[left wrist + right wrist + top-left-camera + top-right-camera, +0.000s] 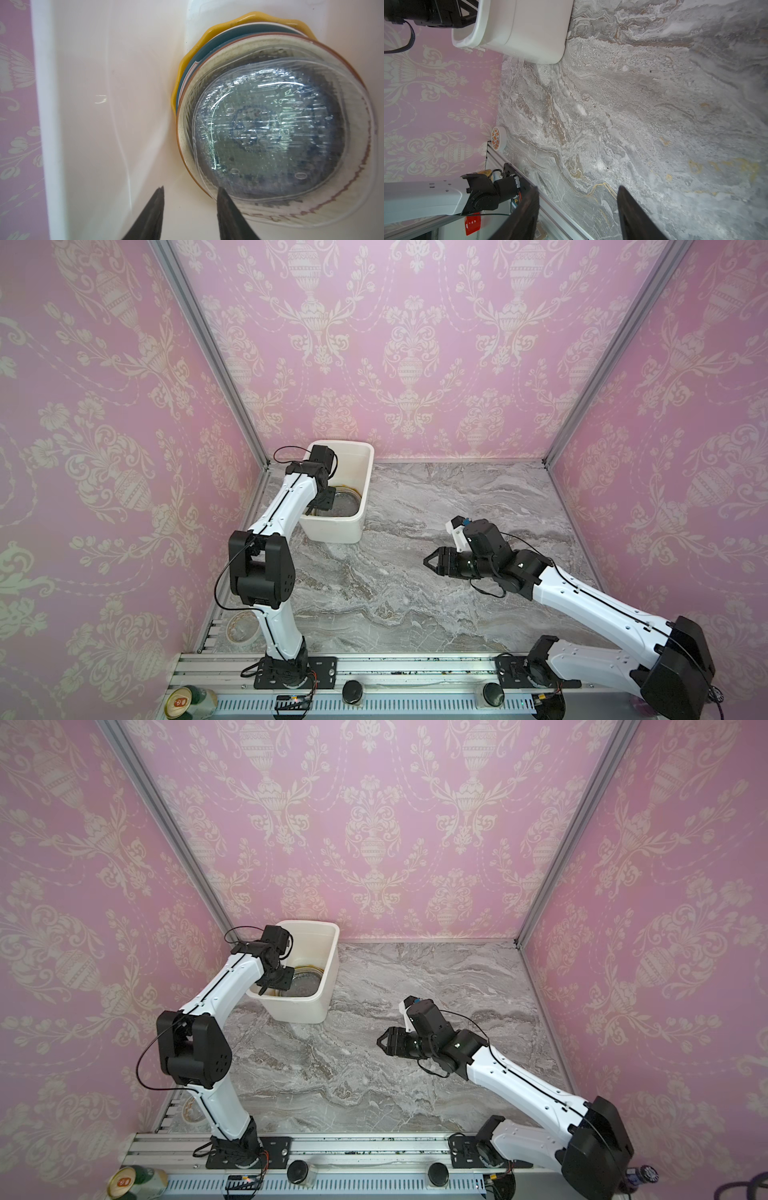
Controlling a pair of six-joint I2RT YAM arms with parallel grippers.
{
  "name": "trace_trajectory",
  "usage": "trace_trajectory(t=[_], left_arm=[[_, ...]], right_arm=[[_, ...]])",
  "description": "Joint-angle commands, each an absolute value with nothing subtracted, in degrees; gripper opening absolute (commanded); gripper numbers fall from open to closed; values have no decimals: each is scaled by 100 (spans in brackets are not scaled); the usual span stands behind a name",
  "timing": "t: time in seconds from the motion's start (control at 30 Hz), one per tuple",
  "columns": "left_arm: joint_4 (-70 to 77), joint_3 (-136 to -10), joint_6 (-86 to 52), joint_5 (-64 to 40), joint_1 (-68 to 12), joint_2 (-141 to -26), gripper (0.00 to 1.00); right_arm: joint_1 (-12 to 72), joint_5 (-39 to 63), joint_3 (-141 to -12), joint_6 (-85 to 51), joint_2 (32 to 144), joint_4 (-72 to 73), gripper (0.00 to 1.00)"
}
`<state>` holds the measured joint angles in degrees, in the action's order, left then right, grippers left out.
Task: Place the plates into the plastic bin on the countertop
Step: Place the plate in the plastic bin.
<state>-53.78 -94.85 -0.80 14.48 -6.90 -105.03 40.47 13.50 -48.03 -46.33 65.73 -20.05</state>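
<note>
Left gripper (191, 188): fingers spread, empty; raise it straight so you don't nudge the clear plate (270, 128), frame right.
Right gripper (578, 187): fingers spread, empty.

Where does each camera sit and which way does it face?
Top views: above arm bases, looking down on the grey marble countertop; both arms show.
Left wrist: above the white plastic bin, facing stacked plates, glass one topmost; open left gripper shows.
Right wrist: low over countertop, facing the bin; open right gripper shows.
All share the bin.
</note>
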Motion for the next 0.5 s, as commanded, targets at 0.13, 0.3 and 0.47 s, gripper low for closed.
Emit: trace_trajectory(t=[0.13,0.3,0.47], left_arm=[[-4756,-9314,-457,1117,-653,-9473,72],[-4014,-8936,-848,707,-659,-8704,78],[-3159,-8252,-1133,407,-651,-7740,87]], right_arm=[[3965,1132,-5291,-4402,6364,-2482,69],[3779,906,-5773,-4156,6246,-2979,79],[3374,334,-6006,-4017,5881,-3192,100]])
